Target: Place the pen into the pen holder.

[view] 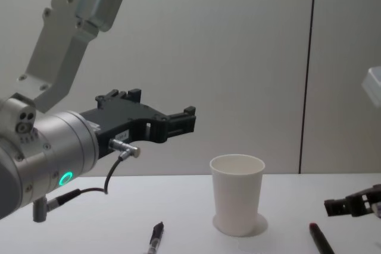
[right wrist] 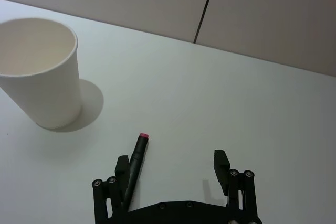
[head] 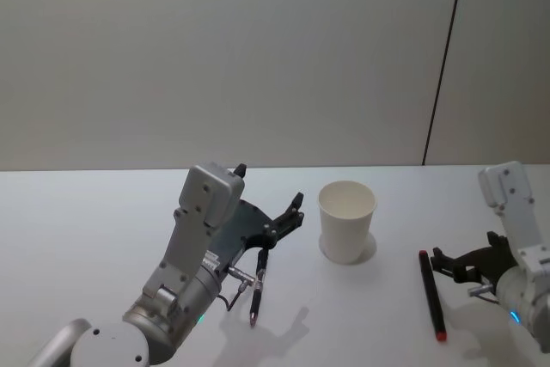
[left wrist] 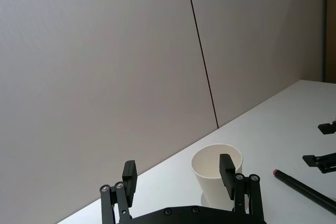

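The pen holder (head: 347, 221) is a white paper cup standing upright at mid-table, empty (right wrist: 42, 72) (view: 238, 194) (left wrist: 207, 167). A black pen (head: 431, 294) with a red tip lies flat to its right (view: 319, 240) (left wrist: 304, 190). My right gripper (head: 460, 255) sits low and open over that pen's near part; the pen (right wrist: 135, 163) lies between its fingers, close to one of them (right wrist: 122, 167). My left gripper (head: 271, 185) hangs open and empty above the table left of the cup (view: 164, 108) (left wrist: 178, 174). A second dark pen (head: 257, 288) lies on the table beneath it (view: 156, 239).
The white table (head: 103, 238) runs back to a plain grey wall with a dark vertical seam (head: 443, 58). My left arm's grey forearm (head: 193, 247) rises over the table's left half.
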